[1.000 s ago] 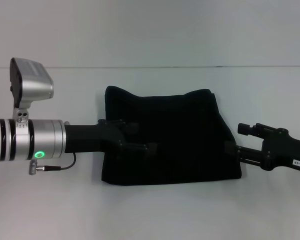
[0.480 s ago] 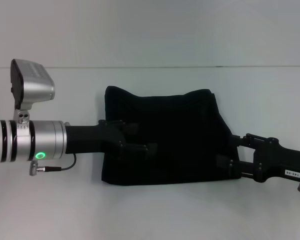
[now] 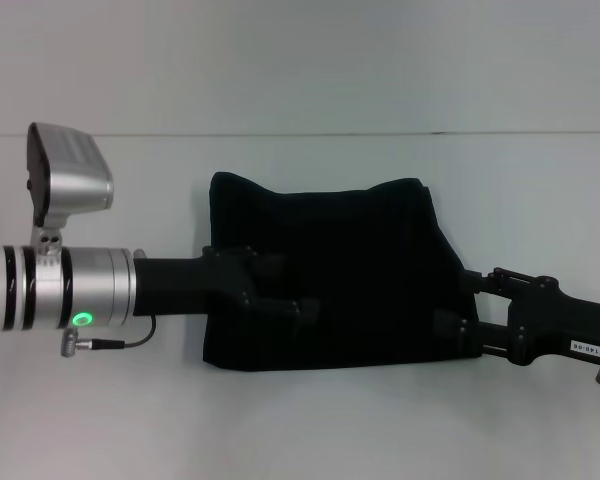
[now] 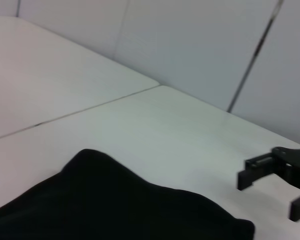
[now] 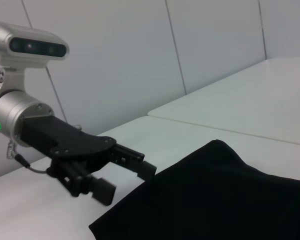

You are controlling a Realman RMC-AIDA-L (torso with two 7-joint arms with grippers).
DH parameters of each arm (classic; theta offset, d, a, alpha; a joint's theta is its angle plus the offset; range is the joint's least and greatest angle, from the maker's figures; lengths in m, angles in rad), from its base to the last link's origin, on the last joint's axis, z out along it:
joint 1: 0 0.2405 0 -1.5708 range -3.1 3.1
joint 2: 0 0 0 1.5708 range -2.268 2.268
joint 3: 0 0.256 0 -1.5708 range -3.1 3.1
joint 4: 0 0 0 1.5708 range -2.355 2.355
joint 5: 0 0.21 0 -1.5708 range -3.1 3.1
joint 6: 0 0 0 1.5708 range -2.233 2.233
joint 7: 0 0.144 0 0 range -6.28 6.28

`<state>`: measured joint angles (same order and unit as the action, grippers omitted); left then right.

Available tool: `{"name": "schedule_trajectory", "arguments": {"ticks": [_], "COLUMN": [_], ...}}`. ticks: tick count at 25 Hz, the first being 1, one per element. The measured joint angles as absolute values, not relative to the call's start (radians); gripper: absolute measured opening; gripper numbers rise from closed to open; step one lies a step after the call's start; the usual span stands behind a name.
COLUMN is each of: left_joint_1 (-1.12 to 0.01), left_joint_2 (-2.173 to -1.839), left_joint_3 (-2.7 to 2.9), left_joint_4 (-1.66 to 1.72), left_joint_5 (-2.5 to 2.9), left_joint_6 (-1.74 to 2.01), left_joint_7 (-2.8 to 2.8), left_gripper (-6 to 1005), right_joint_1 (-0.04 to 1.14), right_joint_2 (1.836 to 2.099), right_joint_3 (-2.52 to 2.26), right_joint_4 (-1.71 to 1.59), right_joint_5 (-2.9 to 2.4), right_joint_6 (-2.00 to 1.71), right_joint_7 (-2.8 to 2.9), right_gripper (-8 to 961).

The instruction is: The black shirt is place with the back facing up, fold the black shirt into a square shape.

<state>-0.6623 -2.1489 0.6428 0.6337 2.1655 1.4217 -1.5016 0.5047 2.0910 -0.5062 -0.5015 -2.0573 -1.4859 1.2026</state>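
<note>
The black shirt (image 3: 355,240) lies folded into a rough rectangle in the middle of the white table; no lettering shows. My left gripper (image 3: 280,280) reaches in from the left over the shirt's left edge with its fingers apart. The right wrist view shows it (image 5: 122,177) open beside the cloth (image 5: 225,195). My right gripper (image 3: 460,300) is at the shirt's front right corner, open. The left wrist view shows it (image 4: 275,192) just off the cloth's edge (image 4: 115,210), with nothing between its fingers.
The white table (image 3: 300,420) runs around the shirt on all sides, with a seam line (image 3: 280,134) at the back. A pale panelled wall (image 5: 215,45) stands behind the table.
My right gripper has moved left and a little nearer, up to the shirt's front right corner, then held still. My left arm has shifted slightly to the right. The shirt has not moved.
</note>
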Motion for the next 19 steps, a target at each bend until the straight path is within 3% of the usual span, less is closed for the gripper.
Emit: {"name": "schedule_trajectory", "arguments": {"ticks": [19], "left_joint_1": [-0.647], "left_joint_2": [-2.158], "left_joint_3": [0.634], "left_joint_4": [0.641], "left_joint_5": [2.163], "left_joint_6": [1.439], "left_joint_7": [-1.473], "left_gripper": [917], "right_joint_1": [0.508], "right_joint_2": [2.089], "right_joint_3": [-0.503], "right_joint_4": [-0.492], "right_joint_5": [-2.057], "right_joint_6": [-1.485], "right_joint_7": [1.205], "right_gripper": [794]}}
